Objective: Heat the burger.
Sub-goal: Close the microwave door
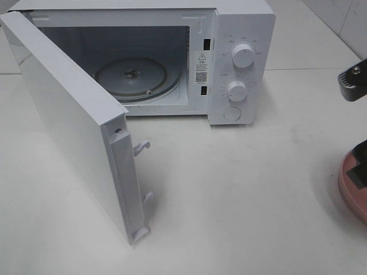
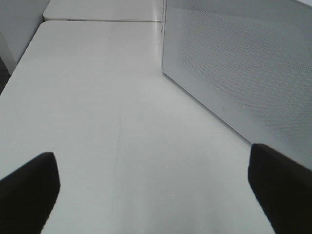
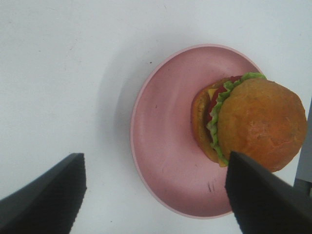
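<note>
The burger (image 3: 258, 124), with a golden-brown bun, green lettuce, red tomato and yellow cheese, sits near the rim of a round pink plate (image 3: 165, 146) in the right wrist view. My right gripper (image 3: 153, 162) hovers over the plate, open and empty, its fingers wide apart; one finger (image 3: 263, 195) overlaps the burger's edge in the picture. In the exterior high view only the plate's edge (image 1: 351, 189) shows at the far right, with the right arm (image 1: 354, 83) above it; the burger is out of view there. My left gripper (image 2: 152, 155) is open and empty above the bare table.
A white microwave (image 1: 241, 34) stands at the back with its door (image 1: 63, 114) swung wide open toward the front left. Its glass turntable (image 1: 137, 77) carries nothing. The door's perforated outer face (image 2: 243, 63) is close beside my left gripper.
</note>
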### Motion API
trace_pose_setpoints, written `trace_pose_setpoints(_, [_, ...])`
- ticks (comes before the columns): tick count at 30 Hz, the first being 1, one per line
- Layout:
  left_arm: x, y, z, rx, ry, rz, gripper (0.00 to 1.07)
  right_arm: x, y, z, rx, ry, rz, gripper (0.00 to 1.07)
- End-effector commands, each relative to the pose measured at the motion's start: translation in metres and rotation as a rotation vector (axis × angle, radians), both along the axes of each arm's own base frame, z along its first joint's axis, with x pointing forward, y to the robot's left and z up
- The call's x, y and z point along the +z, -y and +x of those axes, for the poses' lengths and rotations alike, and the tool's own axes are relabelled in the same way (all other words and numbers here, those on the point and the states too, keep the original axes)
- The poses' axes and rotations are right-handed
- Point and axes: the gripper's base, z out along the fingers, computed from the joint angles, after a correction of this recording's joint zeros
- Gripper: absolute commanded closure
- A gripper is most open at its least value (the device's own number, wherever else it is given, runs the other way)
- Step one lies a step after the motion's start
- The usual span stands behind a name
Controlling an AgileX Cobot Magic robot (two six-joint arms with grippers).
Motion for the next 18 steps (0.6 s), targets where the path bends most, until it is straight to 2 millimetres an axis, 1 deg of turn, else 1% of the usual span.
trace_pose_setpoints(1, [-0.001, 0.000, -0.003, 0.005, 0.014, -0.005, 0.09, 0.007, 0.003, -0.009, 0.032, 0.001, 0.033, 0.30])
trace_pose_setpoints(2, [-0.001, 0.000, -0.003, 0.005, 0.014, -0.005, 0.09, 0.011, 0.003, -0.015, 0.059, 0.000, 0.070, 0.30])
trace_pose_setpoints(4, [-0.001, 0.000, -0.003, 0.005, 0.014, -0.005, 0.09, 0.013, 0.004, -0.018, 0.075, -0.001, 0.085, 0.30])
trace_pose_setpoints(6, [-0.001, 0.000, -0.003, 0.005, 0.014, -0.005, 0.09, 0.025, 0.007, -0.036, 0.131, 0.033, 0.190, 0.31])
trace_pose_setpoints(8, [-0.001, 0.000, -0.003, 0.005, 0.014, -0.005, 0.09, 0.027, 0.009, -0.040, 0.138, 0.042, 0.203, 0.31])
trace_pose_setpoints(9, [-0.001, 0.000, -0.003, 0.005, 0.014, -0.005, 0.09, 0.032, 0.014, -0.045, 0.134, 0.065, 0.237, 0.31])
trace_pose_setpoints(12, [-0.001, 0.000, -0.003, 0.005, 0.014, -0.005, 0.09, 0.034, 0.017, -0.048, 0.123, 0.078, 0.253, 0.31])
trace_pose_setpoints(14, [-0.001, 0.000, -0.003, 0.005, 0.014, -0.005, 0.09, 0.041, 0.030, -0.056, 0.072, 0.132, 0.301, 0.31])
trace_pose_setpoints(17, [-0.001, 0.000, -0.003, 0.005, 0.014, -0.005, 0.09, 0.043, 0.033, -0.059, 0.058, 0.148, 0.315, 0.31])
trace_pose_setpoints(18, [-0.001, 0.000, -0.003, 0.005, 0.014, -0.005, 0.09, 0.046, 0.038, -0.065, 0.017, 0.181, 0.349, 0.31])
